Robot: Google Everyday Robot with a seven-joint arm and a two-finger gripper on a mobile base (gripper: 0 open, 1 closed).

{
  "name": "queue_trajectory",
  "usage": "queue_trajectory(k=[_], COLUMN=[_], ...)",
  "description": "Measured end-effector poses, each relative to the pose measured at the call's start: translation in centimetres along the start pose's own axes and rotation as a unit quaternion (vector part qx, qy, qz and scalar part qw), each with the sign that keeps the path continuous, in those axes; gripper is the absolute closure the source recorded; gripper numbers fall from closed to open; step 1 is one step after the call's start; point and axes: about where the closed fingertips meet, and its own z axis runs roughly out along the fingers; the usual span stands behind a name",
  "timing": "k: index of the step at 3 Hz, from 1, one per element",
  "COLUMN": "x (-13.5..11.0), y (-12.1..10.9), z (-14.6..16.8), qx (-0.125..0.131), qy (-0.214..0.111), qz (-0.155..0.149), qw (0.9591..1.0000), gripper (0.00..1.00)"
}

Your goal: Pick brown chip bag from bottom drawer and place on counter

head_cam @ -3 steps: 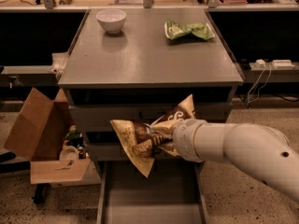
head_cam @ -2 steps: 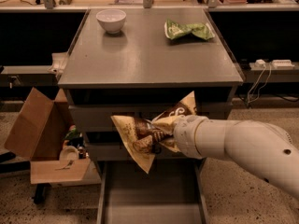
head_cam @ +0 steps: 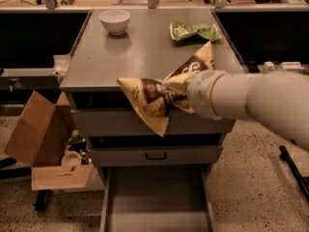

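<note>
While level with counter (head_cam: 140, 52), gripper (head_cam: 171, 97) tight on brown chip bag (head_cam: 143, 99)

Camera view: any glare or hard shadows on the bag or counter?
Camera view: warm, dim light. The brown chip bag, clamped in the gripper over the front edge of the counter, shows mild sheen, no glare. The white bowl casts a soft shadow toward the camera. The open bottom drawer sits darker.

One each: hand (head_cam: 176, 96) by counter (head_cam: 140, 52), brown chip bag (head_cam: 148, 96), green bag (head_cam: 193, 31), bowl (head_cam: 114, 21); three drawers (head_cam: 157, 202)
</note>
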Motion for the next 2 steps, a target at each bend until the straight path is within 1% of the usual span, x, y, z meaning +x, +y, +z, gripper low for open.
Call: queue_trajectory(k=[1, 2], x=[2.84, 2.79], y=[-5.88, -5.77], z=[-0.84, -0.82], qx=[0.027, 0.027], qy=[0.023, 0.023], qz=[-0.042, -0.042], qw=[0.9985, 0.9985], gripper=[1.0, 1.0])
